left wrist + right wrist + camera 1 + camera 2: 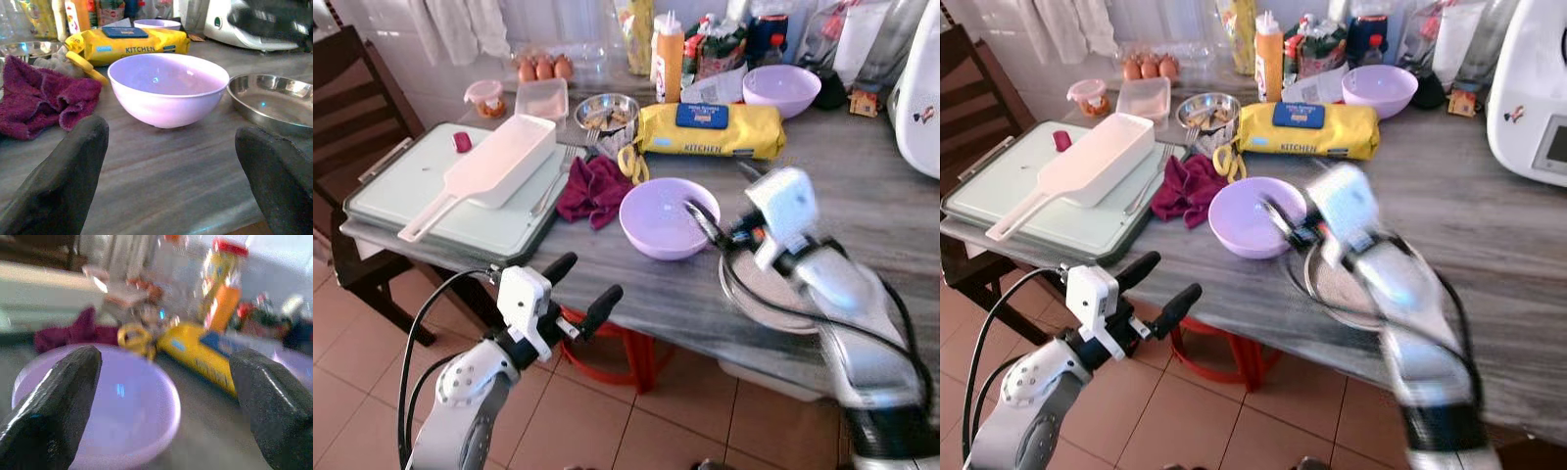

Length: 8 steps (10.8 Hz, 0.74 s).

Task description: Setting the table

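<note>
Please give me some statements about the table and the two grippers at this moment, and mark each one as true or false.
1. The near purple bowl is empty. True.
2. The maroon cloth lies inside that bowl. False: it lies on the table beside the bowl.
3. The left gripper is open, off the table edge. True.
4. The right gripper is shut on the steel plate. False: its fingers are open, at the bowl.
5. The yellow wipes pack lies behind the near bowl. True.
</note>
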{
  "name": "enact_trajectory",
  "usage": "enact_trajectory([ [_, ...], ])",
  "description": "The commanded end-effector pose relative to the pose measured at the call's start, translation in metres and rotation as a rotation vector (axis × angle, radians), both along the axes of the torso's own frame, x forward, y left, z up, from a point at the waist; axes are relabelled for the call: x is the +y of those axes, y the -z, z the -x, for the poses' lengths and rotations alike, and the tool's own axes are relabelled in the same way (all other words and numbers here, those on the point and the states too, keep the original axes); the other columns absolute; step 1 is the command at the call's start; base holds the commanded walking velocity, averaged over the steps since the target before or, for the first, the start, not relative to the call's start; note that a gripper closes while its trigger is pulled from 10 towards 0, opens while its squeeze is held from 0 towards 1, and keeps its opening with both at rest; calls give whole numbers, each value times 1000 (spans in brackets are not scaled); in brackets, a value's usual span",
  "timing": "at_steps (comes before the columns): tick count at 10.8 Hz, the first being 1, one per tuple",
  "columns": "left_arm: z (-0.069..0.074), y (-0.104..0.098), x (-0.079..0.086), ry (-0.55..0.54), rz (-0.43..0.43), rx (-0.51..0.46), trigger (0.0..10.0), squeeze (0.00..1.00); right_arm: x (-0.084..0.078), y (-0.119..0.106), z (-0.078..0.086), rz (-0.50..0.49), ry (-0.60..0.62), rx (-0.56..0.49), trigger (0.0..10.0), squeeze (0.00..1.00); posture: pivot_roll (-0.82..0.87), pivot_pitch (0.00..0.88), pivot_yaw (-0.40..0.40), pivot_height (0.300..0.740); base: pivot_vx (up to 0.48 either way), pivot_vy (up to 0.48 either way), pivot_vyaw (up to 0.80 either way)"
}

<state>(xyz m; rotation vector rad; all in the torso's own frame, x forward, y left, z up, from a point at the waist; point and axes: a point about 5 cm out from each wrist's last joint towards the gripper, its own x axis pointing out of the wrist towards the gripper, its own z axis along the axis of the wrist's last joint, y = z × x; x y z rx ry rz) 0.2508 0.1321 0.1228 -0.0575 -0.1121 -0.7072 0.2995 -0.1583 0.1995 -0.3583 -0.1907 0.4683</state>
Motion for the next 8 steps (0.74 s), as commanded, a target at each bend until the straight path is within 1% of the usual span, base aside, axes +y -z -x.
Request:
enact_trajectory([
  [1,-2,-2,1,4,-4,-6,10000,0,-4,-3,6,6,20,-1,10000,1000,-116,117,110,740,0,0,0],
  [2,-3,-5,-2,26,0,-23,10000,0,-12,-1,16,6,61,31,10000,1000,-125,118,112,740,0,0,0],
  [4,-1,-8,-6,77,18,-13,10000,0,-24,-2,27,8,110,68,10000,1000,-140,121,116,740,0,0,0],
  [5,0,-8,-6,98,27,-1,10000,0,-34,6,32,20,165,135,10000,1000,-144,126,114,740,0,0,0],
  [6,1,-7,-6,133,15,9,10000,0,-34,11,33,36,168,172,10000,1000,-146,130,113,740,0,0,0],
  [7,4,-5,-6,150,5,14,10000,0,-34,16,36,37,168,231,10000,1000,-145,134,111,740,0,0,0],
  [8,5,-4,-7,144,8,17,10000,0,-35,20,36,35,175,284,10000,1000,-142,136,108,740,0,0,0],
])
